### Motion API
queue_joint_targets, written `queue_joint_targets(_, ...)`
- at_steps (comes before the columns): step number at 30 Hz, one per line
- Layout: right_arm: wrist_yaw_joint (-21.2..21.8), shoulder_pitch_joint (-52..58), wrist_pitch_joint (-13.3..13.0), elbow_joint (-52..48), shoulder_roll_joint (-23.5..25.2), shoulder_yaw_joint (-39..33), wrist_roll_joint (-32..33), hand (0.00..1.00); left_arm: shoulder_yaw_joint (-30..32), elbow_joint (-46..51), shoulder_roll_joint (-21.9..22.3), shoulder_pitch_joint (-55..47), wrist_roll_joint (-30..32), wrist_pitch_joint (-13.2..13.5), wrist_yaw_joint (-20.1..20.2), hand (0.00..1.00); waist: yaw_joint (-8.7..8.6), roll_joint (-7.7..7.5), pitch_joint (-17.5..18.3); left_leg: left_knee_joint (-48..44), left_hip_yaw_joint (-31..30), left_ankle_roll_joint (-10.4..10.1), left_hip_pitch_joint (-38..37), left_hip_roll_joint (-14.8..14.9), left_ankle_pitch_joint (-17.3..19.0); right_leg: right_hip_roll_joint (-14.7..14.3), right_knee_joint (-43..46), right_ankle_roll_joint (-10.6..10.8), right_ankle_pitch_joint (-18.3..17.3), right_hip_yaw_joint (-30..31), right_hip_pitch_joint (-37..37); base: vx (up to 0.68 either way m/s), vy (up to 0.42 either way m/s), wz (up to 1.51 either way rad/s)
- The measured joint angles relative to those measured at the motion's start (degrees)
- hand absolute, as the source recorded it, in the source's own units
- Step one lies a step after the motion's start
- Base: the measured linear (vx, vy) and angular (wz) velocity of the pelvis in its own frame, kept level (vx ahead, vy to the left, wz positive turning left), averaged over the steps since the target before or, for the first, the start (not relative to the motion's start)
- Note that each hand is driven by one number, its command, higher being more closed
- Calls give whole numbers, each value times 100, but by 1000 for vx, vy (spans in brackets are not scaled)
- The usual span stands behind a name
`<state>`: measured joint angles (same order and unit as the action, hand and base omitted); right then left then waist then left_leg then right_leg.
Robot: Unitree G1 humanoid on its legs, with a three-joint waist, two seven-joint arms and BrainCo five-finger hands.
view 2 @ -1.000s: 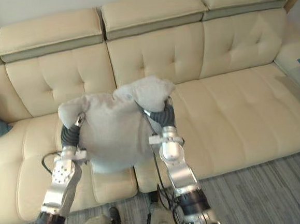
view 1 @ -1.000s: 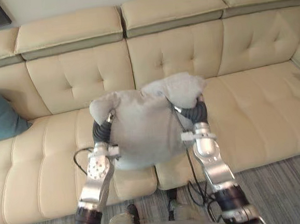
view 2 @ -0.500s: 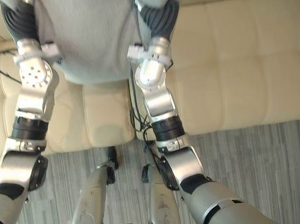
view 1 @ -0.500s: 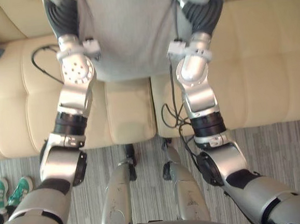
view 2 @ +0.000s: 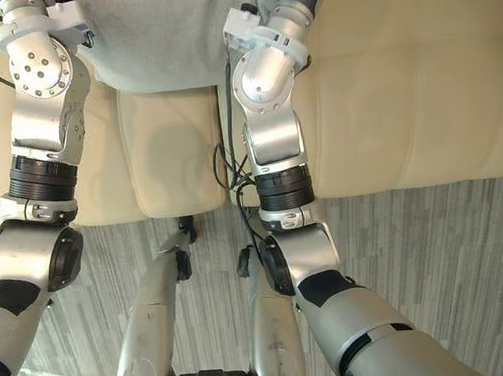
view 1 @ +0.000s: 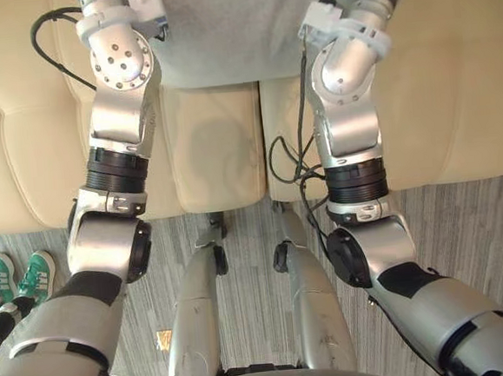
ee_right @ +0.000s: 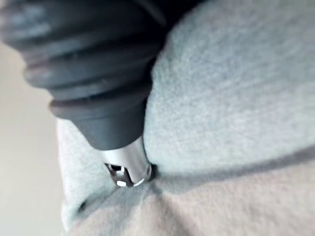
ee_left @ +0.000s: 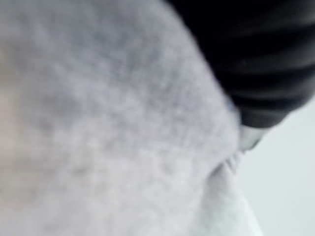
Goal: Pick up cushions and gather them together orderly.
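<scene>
The cream tufted leather sofa (view 1: 218,147) lies below. The soft grey fabric cushion (view 1: 230,28) is held over its seat between the left robot hand (ee_left: 266,59) and the right robot hand (ee_right: 93,69); whether either is spread or clenched, I cannot tell. This looks like the carrying step; the next move calls for setting it neatly beside the other cushions.

The head camera has tipped further down. The grey cushion (view 1: 231,33) between the arms now sits cut off at the top edge. Of the sofa (view 1: 453,94) just the seat shows, more floor (view 1: 489,221) lies below it, and a person's green shoes (view 1: 14,276) stand higher at the left.
</scene>
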<state>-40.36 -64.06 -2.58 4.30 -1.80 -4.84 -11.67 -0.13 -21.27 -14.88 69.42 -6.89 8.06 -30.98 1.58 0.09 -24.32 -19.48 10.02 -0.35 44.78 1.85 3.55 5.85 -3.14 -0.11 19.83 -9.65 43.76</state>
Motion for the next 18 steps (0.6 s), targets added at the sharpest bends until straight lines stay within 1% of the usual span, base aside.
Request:
queue_joint_targets(3, 0, -137, 151, -66, -186, -115, 1, 0, 230, 3, 209, 83, -100, 1, -11, 0, 34, 1, -1, -7, -14, 0, 46, 14, -1, 1, 75, 26, -22, -3, 49, -8, 33, 6)
queue_joint_targets(6, 36, -200, 173, -116, -361, -131, 17, 0, 355, 44, 177, 78, -193, 0, -5, 0, 68, 1, -1, -10, -6, 1, 79, 43, -3, 3, 215, 71, -110, 55, 147, 0, 0, 0)
queue_joint_targets(9, 168, -390, 174, 52, -606, -221, 207, 0, 505, 44, 95, 78, -313, -1, 9, 0, 63, 0, -1, -51, -18, -28, 117, 71, -23, -13, 251, 75, -117, 30, 166, 0, 0, 0)
queue_joint_targets(11, 291, -646, 169, 267, -938, -247, 559, 0, 609, 40, -68, 78, -433, -2, 59, 0, 53, 0, -1, -81, -18, -30, 122, 81, -24, -15, 276, 75, -117, 29, 165, 0, 0, 0)
queue_joint_targets(12, 293, -699, 156, 322, -1015, -251, 609, 0, 642, 40, -114, 78, -435, -2, 61, 0, 48, 0, 0, -95, -19, -30, 127, 83, -24, -15, 280, 75, -117, 29, 165, 0, 0, 0)
queue_joint_targets(14, 409, -844, 128, 429, -1331, -265, 886, 0, 724, 20, -374, 78, -575, 0, 142, 0, 44, 0, 0, -155, -17, -30, 149, 94, -23, -16, 304, 74, -117, 27, 165, 0, 0, 0)
queue_joint_targets(15, 531, -892, 80, 589, -1611, -257, 1127, 0, 794, -37, -623, 78, -700, 1, 234, 0, 43, 0, 0, -192, -16, -29, 154, 103, -23, -18, 352, 61, -127, 15, 165, -22, 4, 3)
queue_joint_targets(16, 578, -897, 72, 669, -1723, -251, 1218, 0, 821, -92, -728, 79, -744, 3, 279, 0, 43, 0, 0, -217, -16, -29, 156, 108, -22, -19, 383, 50, -135, 7, 165, -26, 3, 3)
queue_joint_targets(18, 781, -900, 29, 944, -2091, -256, 1598, 0, 947, -346, -1160, 79, -1039, 4, 516, 0, 46, -1, 1, -280, -9, -27, 160, 129, -20, -23, 454, 27, -152, -10, 164, 0, 0, 0)
